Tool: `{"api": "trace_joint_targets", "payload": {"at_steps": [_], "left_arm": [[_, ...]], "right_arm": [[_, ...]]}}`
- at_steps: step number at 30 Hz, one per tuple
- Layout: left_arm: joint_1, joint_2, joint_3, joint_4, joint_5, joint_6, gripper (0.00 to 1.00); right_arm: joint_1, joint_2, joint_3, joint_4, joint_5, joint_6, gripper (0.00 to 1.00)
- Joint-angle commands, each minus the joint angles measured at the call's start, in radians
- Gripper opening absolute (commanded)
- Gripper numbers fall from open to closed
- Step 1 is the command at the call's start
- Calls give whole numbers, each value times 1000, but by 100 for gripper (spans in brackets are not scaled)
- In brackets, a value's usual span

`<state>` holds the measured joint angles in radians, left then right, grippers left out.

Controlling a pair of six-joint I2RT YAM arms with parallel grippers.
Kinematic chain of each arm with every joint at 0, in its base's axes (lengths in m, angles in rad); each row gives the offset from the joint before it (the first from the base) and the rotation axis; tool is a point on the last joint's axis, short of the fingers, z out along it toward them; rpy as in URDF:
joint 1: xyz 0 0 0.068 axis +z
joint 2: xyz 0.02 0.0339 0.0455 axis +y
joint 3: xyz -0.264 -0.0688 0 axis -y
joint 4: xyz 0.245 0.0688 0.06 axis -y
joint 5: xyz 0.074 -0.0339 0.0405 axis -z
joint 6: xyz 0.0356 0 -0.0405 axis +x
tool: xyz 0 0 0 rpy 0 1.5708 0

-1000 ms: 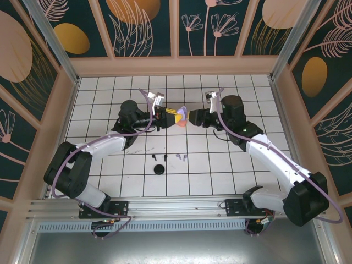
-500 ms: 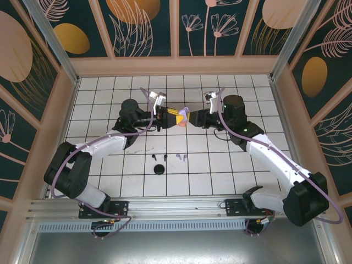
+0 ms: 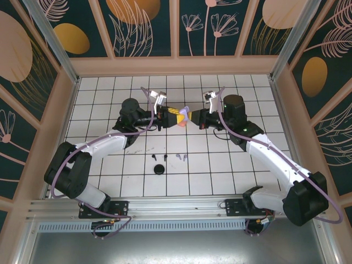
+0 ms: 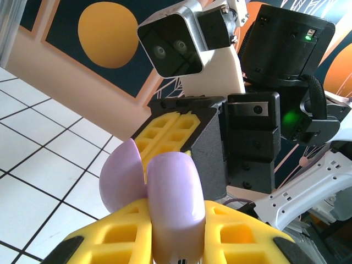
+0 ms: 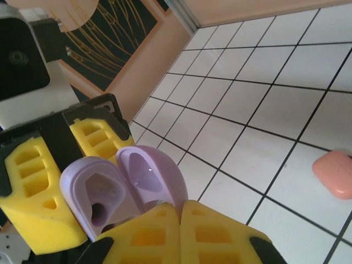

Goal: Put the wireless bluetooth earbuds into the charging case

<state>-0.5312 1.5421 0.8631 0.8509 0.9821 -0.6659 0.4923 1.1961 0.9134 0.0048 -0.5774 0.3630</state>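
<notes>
A lilac charging case (image 4: 175, 203) stands with its lid (image 4: 122, 176) open, and my left gripper (image 4: 175, 237) is shut on its body. Above the table the case (image 3: 183, 114) hangs between both grippers. My right gripper (image 5: 180, 213) is shut, its yellow pads (image 5: 223, 234) pressed together right at the lower edge of the open lid (image 5: 151, 173). I cannot tell whether the lid is pinched. The case's hollow body (image 5: 99, 199) faces the right wrist camera. Two black earbuds (image 3: 153, 158) and two lilac earbuds (image 3: 180, 157) lie on the white tiles nearer the bases.
A salmon-pink case (image 5: 334, 173) lies shut on the tiles under the grippers, seen from above as a pink patch (image 3: 181, 123). A round black case (image 3: 159, 169) sits near the black earbuds. Wooden walls (image 3: 176, 66) ring the tiled table.
My right gripper's jaws have closed from half open to fully shut at the case lid. The left gripper and the case have stayed put.
</notes>
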Motion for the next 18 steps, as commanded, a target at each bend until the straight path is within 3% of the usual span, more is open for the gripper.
{"api": "trace_joint_targets", "payload": {"at_steps": [1, 6, 13, 18], "left_arm": [[-12, 5, 37, 5, 9, 4, 11], [-11, 0, 44, -53, -65, 32, 48], [2, -29, 85, -205, -137, 125, 70], [24, -44, 161, -390, -128, 243, 78]], "right_arm": [[-4, 0, -2, 35, -5, -4, 0], [-7, -4, 12, -6, 62, -13, 0], [-40, -16, 45, -105, 155, -42, 0], [-55, -26, 83, -192, 206, -100, 0]]}}
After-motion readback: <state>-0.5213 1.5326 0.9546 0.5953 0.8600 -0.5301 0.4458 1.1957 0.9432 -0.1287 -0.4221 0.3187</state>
